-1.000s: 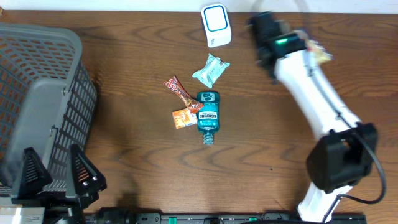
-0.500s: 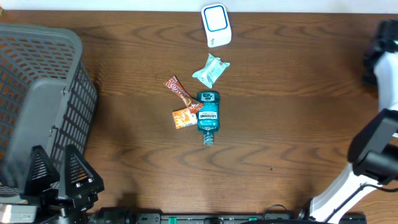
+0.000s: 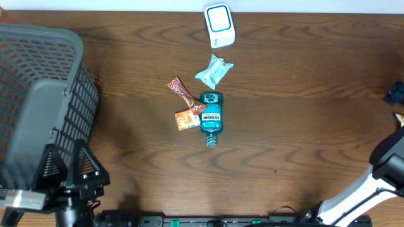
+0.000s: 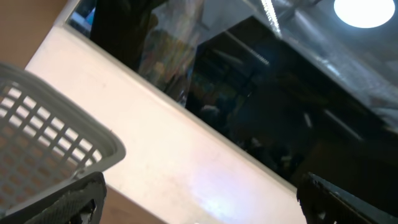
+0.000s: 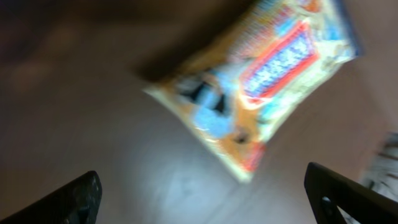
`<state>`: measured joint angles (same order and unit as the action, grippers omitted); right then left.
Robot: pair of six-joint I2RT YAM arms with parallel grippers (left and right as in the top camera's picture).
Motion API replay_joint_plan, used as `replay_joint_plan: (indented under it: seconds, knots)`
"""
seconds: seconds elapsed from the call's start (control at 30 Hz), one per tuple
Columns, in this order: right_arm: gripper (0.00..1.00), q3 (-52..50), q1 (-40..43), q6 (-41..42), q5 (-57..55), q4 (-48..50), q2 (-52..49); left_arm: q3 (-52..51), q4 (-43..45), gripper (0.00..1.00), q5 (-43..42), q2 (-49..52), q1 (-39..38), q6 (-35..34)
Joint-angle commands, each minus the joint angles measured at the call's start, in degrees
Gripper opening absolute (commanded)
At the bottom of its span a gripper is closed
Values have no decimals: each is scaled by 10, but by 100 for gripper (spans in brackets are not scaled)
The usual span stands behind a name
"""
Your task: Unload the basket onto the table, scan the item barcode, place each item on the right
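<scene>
- Right arm [image 3: 386, 165] has swung away from the white-and-blue scanner box [image 3: 219, 25].
- Right gripper [image 5: 208, 194] just sprang apart and let go of the yellow snack packet [image 5: 249, 93], so that scan's probably done.
- Left gripper [image 4: 205, 202] is apart too, nothing in it.

A: Colours on the table [image 3: 284, 126]?
B: Dark brown wood grain. Basket [image 3: 38, 94] grey, lattice walls. Scanner [image 3: 219, 25] white, blue ring on its face.
A: The pile?
B: Bottle [image 3: 211, 116] teal, white label with dark lettering. Crinkled packet [image 3: 214, 70] pale mint. Bar wrapper [image 3: 183, 91] red-orange, white print. Small sachet [image 3: 185, 118] orange.
A: Right wrist view?
B: Snack pouch [image 5: 261, 81] yellow, with blue and red-orange print. Blurred.
</scene>
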<state>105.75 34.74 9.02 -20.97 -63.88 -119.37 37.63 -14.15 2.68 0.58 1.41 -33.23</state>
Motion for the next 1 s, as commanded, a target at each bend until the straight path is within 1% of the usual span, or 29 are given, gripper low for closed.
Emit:
replay_joint_plan:
  seconds: [0.0,0.1,0.13,0.2,0.37,0.53,0.63,0.77,0.97]
  knots:
    - [99,70,-29,6,172,-27,25,-4,5,98,-6,-4,1,-6]
    - [99,114,-64,5,292,-52,35,-4,5,98,-6,-4,1,-6]
    - [99,125,-88,-6,311,-56,40,-4,5,98,-6,-4,1,-6]
    - [99,131,-133,-28,307,-58,49,-4,5,98,-6,-4,1,-10]
    - [99,130,-282,-44,235,-52,52,-4,5,98,-5,-4,1,-50]
    - [99,129,-435,-43,123,-33,36,-3,5,98,-5,-4,1,-50]
    - [99,129,-507,-43,94,-12,24,-3,9,98,-5,-4,1,-50]
    - [99,129,-576,-44,69,23,5,-2,16,98,-5,-4,1,-50]
    - [99,129,-637,-44,-10,58,-45,-2,16,98,-5,-4,1,-50]
